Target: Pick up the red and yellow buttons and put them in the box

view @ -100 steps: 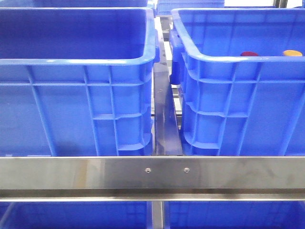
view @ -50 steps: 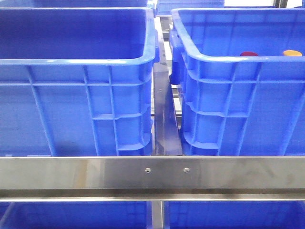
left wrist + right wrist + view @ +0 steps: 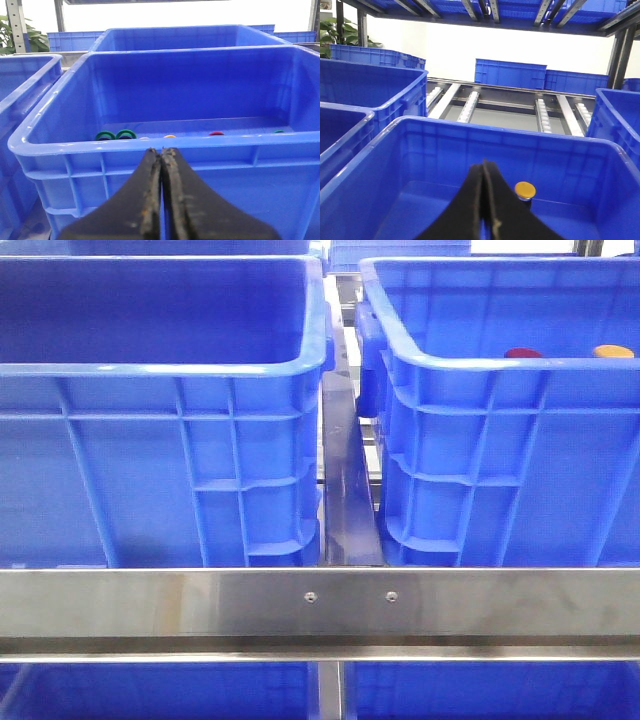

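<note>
In your front view two deep blue crates sit side by side behind a steel rail (image 3: 320,605) that crosses the foreground. The left crate (image 3: 160,470) and the right crate (image 3: 500,460) stand apart, with a narrow dark metal strip (image 3: 348,500) in the gap between them. Just over the right crate's near rim you can see the tops of the red button (image 3: 522,353) and the yellow button (image 3: 613,351), near each other toward the crate's right side; the rim hides the rest of both.

Your left gripper (image 3: 161,152) has its fingers pressed together, nothing between them, and it sits just outside the near rim of a crate (image 3: 50,145) whose floor carries green rings (image 3: 116,134) and a few small coloured caps, a red one (image 3: 216,133) among them. A neighbouring crate's rim lies close on one side.

Your right gripper (image 3: 484,167) also has its fingers together and empty, held above the open mouth of a crate (image 3: 420,145); a yellow cap (image 3: 525,190) lies on that floor just beside the fingers. The walls stand well apart around them, and roller tracks (image 3: 470,105) run beyond the far rim
</note>
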`<state>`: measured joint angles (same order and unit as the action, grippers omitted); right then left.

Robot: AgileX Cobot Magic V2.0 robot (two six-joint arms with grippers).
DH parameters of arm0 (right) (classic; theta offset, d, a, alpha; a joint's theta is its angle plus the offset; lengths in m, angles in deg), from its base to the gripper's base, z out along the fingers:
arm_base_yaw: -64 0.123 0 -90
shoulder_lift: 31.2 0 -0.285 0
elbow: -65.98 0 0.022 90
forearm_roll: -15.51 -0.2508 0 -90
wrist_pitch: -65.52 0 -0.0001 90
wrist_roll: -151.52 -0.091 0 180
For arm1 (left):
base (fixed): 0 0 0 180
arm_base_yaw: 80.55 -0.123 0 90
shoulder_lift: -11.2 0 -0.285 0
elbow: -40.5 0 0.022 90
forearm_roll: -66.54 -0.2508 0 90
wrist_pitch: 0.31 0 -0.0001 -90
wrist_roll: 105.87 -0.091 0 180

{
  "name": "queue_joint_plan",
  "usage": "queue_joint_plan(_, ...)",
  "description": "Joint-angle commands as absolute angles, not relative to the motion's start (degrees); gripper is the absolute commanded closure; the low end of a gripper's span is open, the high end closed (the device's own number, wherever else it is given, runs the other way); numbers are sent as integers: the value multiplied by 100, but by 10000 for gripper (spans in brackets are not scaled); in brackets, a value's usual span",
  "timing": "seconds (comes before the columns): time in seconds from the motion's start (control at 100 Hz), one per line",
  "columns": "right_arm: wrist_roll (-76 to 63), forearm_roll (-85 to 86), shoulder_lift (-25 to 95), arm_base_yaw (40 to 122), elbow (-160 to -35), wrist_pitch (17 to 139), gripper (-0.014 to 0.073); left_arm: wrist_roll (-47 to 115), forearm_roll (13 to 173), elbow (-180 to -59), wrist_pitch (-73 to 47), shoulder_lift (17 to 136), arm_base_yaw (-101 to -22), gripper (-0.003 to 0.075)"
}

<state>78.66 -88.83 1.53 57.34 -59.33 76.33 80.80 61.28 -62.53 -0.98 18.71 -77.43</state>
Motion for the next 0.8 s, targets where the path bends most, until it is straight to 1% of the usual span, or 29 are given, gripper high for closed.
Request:
queue_joint_plan(0.0, 7882, -9443, 185, 5748, -6101, 7794, 662, 8068, 6149, -5970, 371, 1683, -7757, 739)
queue_joint_plan(0.79, 7882, -9443, 184, 5807, -6093, 7814, 662, 8068, 6149, -5970, 371, 1683, -7757, 739)
